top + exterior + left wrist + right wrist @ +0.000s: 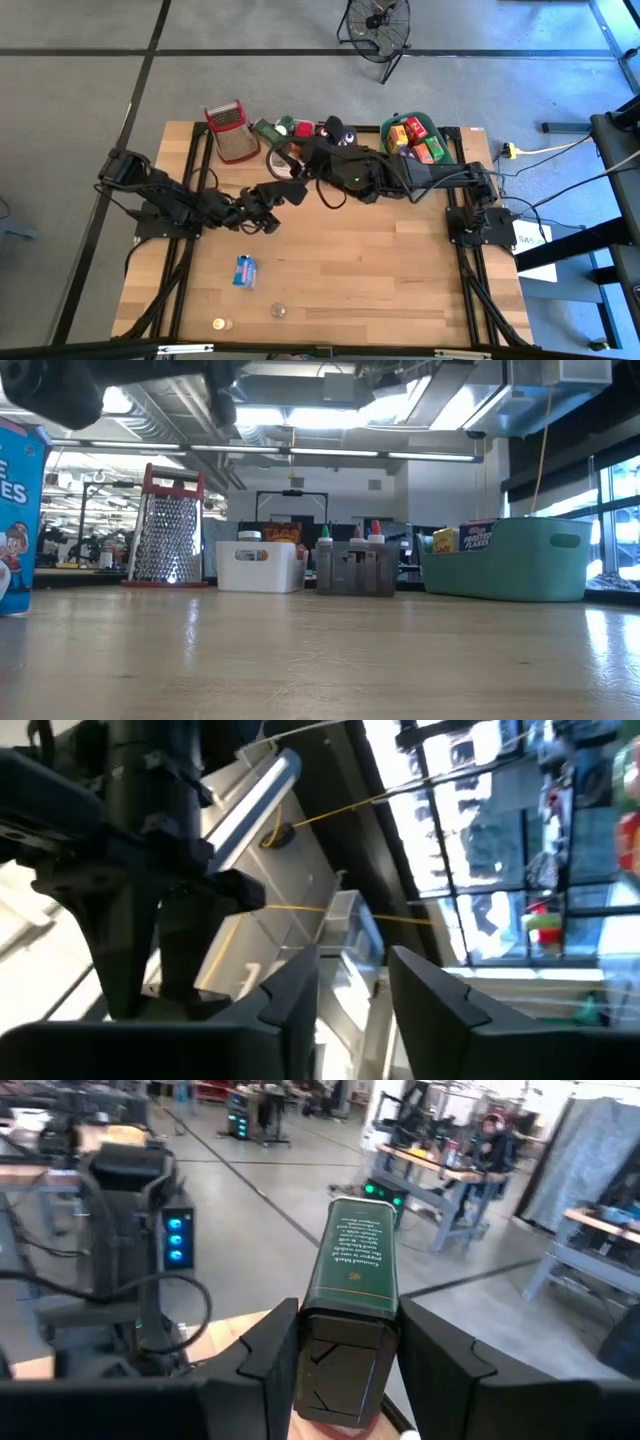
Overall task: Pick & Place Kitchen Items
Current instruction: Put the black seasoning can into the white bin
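Since the right gripper [340, 1355] pinches the green tin [352, 1285] by its lower sides above the table's middle, with the left gripper [352, 995] close by, slightly open and empty, the tin looks rigid, light and smooth-walled, best clamped on its flat faces.

Your dark green tin [355, 1285]: rectangular, pale print on face, held nearly level between right gripper [345, 1370] fingers, above far middle of table [400, 260].

Blue-and-white packet [244, 270]: lies alone on bare wood, near-left part of table.

Two small round pieces near near edge: orange-topped one [220, 323], clear one [278, 311] just right of it.

Red and orange boxes [415, 140]: packed together in green bin at far-right corner.

Red-capped bottles [350, 555]: upright in row along far edge.
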Robot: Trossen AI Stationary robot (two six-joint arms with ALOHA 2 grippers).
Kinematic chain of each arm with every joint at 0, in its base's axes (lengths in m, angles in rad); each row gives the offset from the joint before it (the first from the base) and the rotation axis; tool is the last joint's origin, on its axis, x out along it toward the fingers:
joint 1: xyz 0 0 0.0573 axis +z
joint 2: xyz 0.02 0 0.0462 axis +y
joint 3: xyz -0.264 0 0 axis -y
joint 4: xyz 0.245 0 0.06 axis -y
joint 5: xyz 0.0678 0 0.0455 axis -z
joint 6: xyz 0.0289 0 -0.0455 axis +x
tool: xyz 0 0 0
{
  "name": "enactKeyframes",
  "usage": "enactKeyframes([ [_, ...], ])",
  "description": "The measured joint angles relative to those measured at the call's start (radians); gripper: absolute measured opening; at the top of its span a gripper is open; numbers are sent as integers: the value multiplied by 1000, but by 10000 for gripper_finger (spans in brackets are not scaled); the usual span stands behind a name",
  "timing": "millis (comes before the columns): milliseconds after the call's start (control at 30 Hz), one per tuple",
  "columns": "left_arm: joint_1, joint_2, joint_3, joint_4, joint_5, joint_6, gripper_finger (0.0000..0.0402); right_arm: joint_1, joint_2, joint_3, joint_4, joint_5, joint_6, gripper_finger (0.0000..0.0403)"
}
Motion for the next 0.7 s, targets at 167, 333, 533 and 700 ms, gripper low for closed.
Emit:
enactKeyframes([
  [167,0,-23,69,-3,-26,31,97,0,0,0,3,-13,-7,145],
  [333,-27,-102,137,-3,-72,-65,102,0,0,0,21,-14,-42,145],
  [533,-99,-234,186,0,-247,-293,128,1,0,0,53,-36,-104,145],
  [700,-151,-285,186,-1,-390,-433,134,2,0,0,72,-41,-158,145],
])
